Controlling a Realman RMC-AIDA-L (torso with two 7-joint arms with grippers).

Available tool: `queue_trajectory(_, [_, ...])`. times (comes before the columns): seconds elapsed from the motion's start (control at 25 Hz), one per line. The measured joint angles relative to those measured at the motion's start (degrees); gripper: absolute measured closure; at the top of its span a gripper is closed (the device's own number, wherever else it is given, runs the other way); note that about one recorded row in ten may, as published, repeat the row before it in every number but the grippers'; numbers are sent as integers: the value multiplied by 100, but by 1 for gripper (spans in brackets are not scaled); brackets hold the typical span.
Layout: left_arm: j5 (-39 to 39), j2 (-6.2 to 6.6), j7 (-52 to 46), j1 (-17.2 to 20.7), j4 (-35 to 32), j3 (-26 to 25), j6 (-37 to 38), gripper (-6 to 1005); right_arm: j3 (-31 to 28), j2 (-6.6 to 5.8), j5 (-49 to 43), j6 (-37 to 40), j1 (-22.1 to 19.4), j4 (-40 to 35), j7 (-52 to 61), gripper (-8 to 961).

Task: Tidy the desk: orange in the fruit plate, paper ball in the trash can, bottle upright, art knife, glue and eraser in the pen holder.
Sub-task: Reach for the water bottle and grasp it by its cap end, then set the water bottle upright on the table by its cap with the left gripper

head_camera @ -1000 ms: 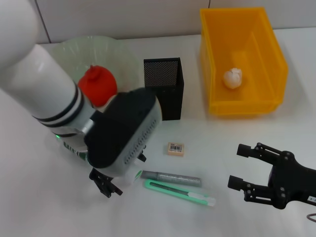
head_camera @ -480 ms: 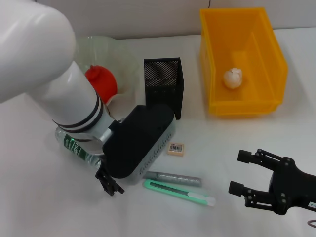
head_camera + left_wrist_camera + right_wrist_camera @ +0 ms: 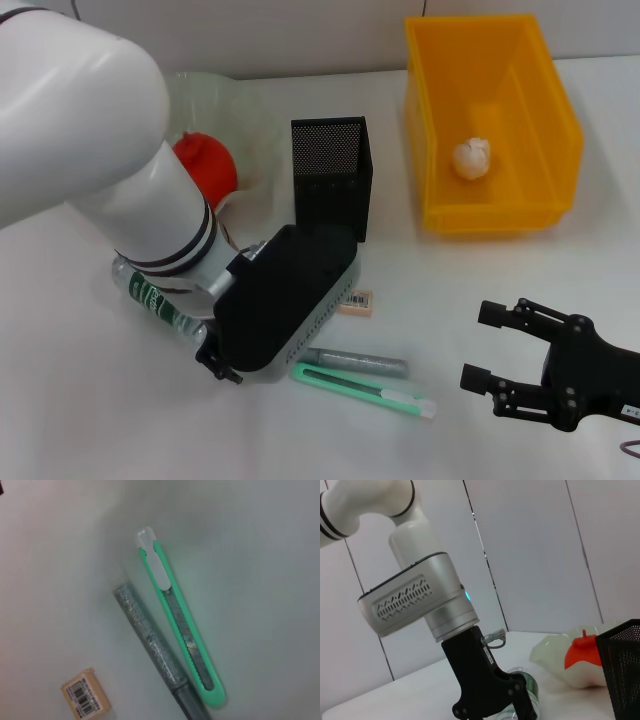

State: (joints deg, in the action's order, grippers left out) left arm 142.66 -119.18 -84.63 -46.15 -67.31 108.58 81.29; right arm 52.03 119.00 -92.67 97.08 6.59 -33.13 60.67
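Observation:
The bottle [image 3: 148,294] lies on its side on the desk [image 3: 90,410], mostly under my left arm. My left gripper [image 3: 218,366] hangs open low over the desk at the bottle's near end; it also shows in the right wrist view [image 3: 492,711]. The orange [image 3: 207,166] sits in the fruit plate [image 3: 232,98]. The paper ball [image 3: 472,157] lies in the trash can [image 3: 548,120]. The glue [image 3: 362,362] and the art knife [image 3: 366,391] lie side by side in front of the pen holder [image 3: 331,178]. My wrist half covers the eraser [image 3: 360,300]. My right gripper [image 3: 492,347] is open at the front right.
In the left wrist view the art knife [image 3: 181,639], glue [image 3: 150,641] and eraser [image 3: 85,700] lie apart on bare white surface. A wall stands behind the desk.
My left arm has swung right and down, so its wrist now hides part of the eraser and the glue's left end. The right gripper has barely shifted.

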Motion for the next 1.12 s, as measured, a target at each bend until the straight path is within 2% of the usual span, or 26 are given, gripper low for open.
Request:
queue_trajectory(0.24, [-3,1,-15,18,-150,42,153,565,-18,0,-3,-8,0,19,0,115])
queue_trajectory(0.32, [-8,1,-19,24,-195,5,191,561,-32,0,-4,12,-1,22,1,115])
queue_trajectory(0.44, [-268,2,-66,53,-461,-648,804,556,-47,0,-6,32,-15,26,1,115])
queue_trajectory(0.48, [-268,2,-66,53,-461,-648,804,554,-50,0,-6,33,-20,26,1,115])
queue_trajectory(0.52, [-402,8,-79,59,-527,-1073,1063,552,-52,0,-6,35,-22,26,1,115])
queue_trajectory(0.68, [-645,30,-61,177,-620,-1962,1392,545,-52,0,-6,37,-15,27,9,115])
queue_trajectory(0.72, [-864,44,-22,314,-704,-2482,1547,543,-53,0,-6,38,-10,26,12,115])
queue_trajectory(0.88, [-1173,48,-15,572,-818,-3308,1698,536,-44,0,-6,39,37,8,37,115])
queue_trajectory(1.12, [-1661,59,-25,1097,-982,-4139,1727,524,-22,-2,-6,42,168,-14,56,115])
